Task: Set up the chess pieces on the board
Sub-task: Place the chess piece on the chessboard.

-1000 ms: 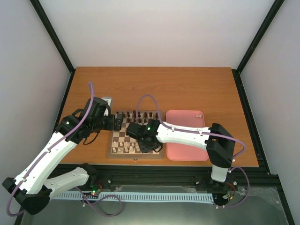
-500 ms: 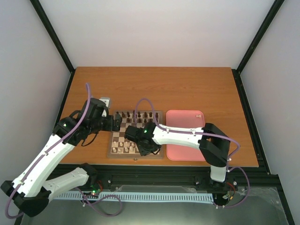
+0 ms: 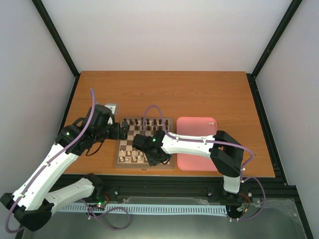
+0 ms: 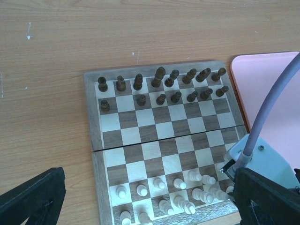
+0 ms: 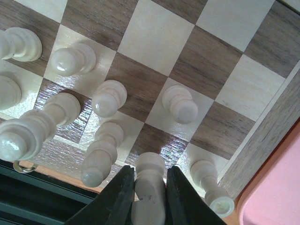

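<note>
The board [image 3: 130,144] lies at the table's near middle and fills the left wrist view [image 4: 154,136]. Dark chessmen [image 4: 161,84] fill its far two rows. Cream-white chess pieces [image 4: 187,187] stand in its near two rows. My right gripper [image 3: 158,158] is low over the near right corner. In the right wrist view it [image 5: 149,176] is shut on a white piece [image 5: 150,187] above a dark near-row square, beside the corner piece [image 5: 208,185]. My left gripper [image 3: 125,131] hangs over the board's left side, open wide and empty; its fingers [image 4: 33,197] frame the left wrist view.
A pink tray [image 3: 198,143] lies right of the board, just short of its edge; it also shows in the left wrist view [image 4: 272,84]. A small white mount [image 3: 112,106] sits on the left arm's wrist. The right arm's wrist [image 4: 262,164] covers the board's near right corner.
My right gripper has moved a little toward the board's near edge with the white piece, its elbow swinging left. My left arm has drawn back slightly to the left.
</note>
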